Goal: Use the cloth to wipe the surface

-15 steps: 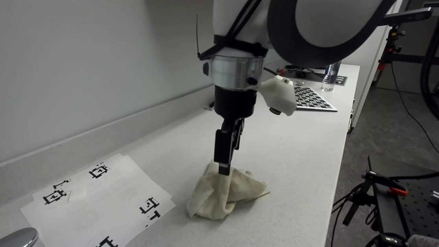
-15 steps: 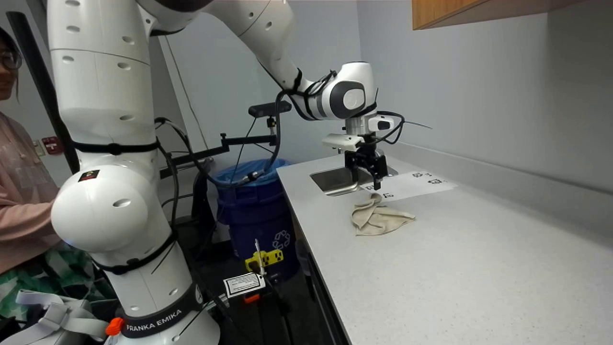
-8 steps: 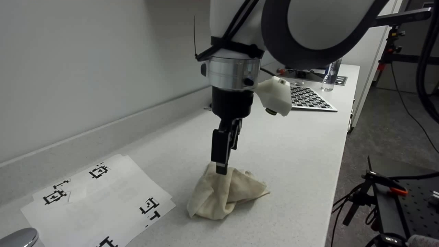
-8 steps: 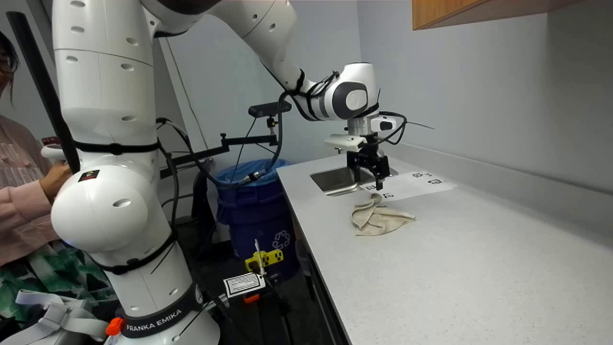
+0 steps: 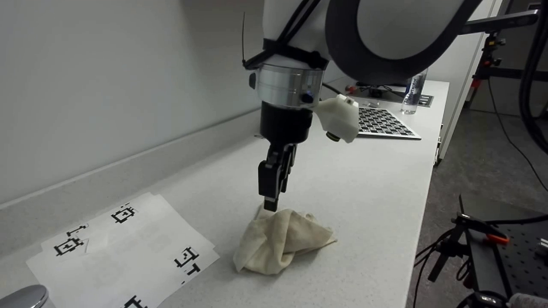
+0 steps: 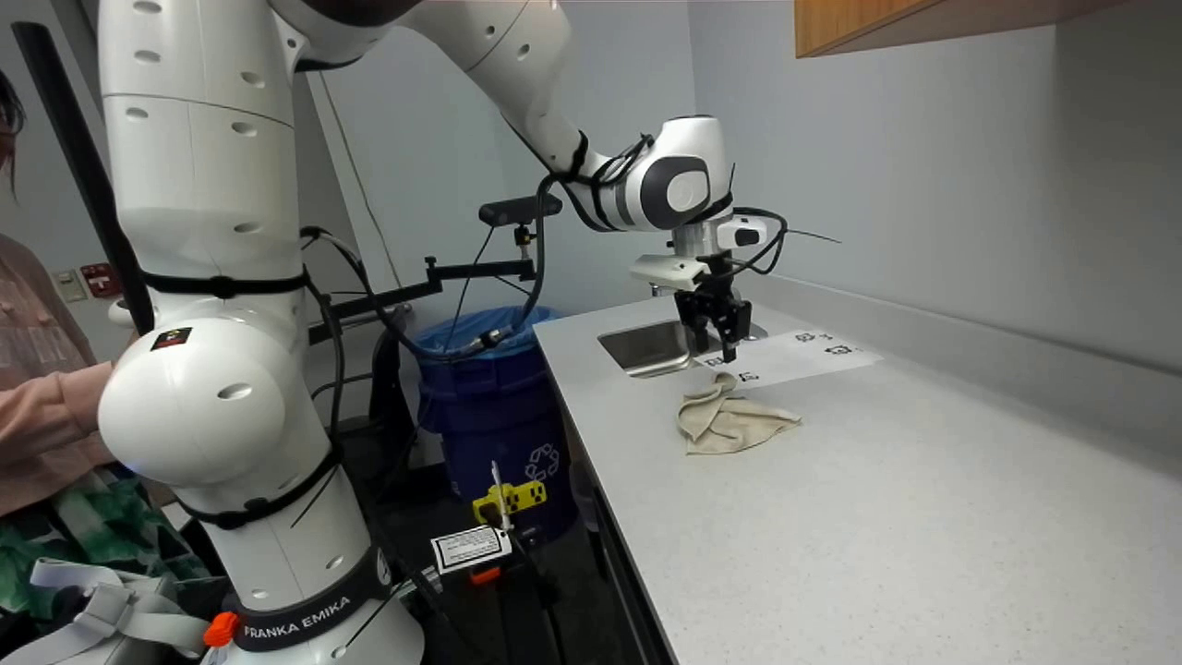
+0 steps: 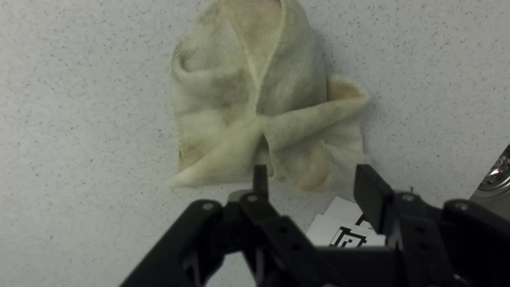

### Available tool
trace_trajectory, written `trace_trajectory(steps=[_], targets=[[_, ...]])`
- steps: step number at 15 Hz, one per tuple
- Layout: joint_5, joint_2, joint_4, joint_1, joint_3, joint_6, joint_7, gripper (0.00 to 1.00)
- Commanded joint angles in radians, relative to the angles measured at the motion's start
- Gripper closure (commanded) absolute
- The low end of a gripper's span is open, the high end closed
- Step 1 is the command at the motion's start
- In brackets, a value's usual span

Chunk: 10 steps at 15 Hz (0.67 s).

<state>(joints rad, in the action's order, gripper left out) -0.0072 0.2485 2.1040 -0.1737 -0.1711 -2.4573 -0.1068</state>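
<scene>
The beige cloth (image 5: 282, 241) lies crumpled on the white speckled countertop (image 5: 355, 171), with folds standing up a little. It also shows in an exterior view (image 6: 734, 425) and fills the upper middle of the wrist view (image 7: 255, 99). My black gripper (image 7: 310, 175) points down above the cloth's edge, with its two fingers apart and nothing held between them. In an exterior view the gripper (image 5: 277, 199) overlaps the back edge of the cloth. In an exterior view the gripper (image 6: 717, 349) shows a small gap above the cloth.
Paper sheets with black markers (image 5: 128, 252) lie beside the cloth. A metal sink (image 6: 646, 351) is set into the counter. A checkered board (image 5: 387, 124) and a water bottle (image 5: 413, 96) stand farther along. A wall (image 5: 107, 94) borders the counter; a wooden cabinet (image 6: 877, 28) hangs above.
My gripper has shifted a little left in an exterior view, away from the cloth's middle. Its fingers look somewhat closer together. The cloth has not moved.
</scene>
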Motion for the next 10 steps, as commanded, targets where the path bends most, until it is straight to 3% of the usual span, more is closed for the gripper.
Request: trace_trajectory(steps=[1, 5, 10], targets=[[0.05, 0.024, 0.008, -0.002, -0.009, -0.052, 0.016, 0.7], [0.091, 0.081, 0.004, -0.002, -0.016, -0.078, 0.021, 0.99], [0.078, 0.164, -0.018, -0.006, -0.002, -0.108, 0.018, 1.0]])
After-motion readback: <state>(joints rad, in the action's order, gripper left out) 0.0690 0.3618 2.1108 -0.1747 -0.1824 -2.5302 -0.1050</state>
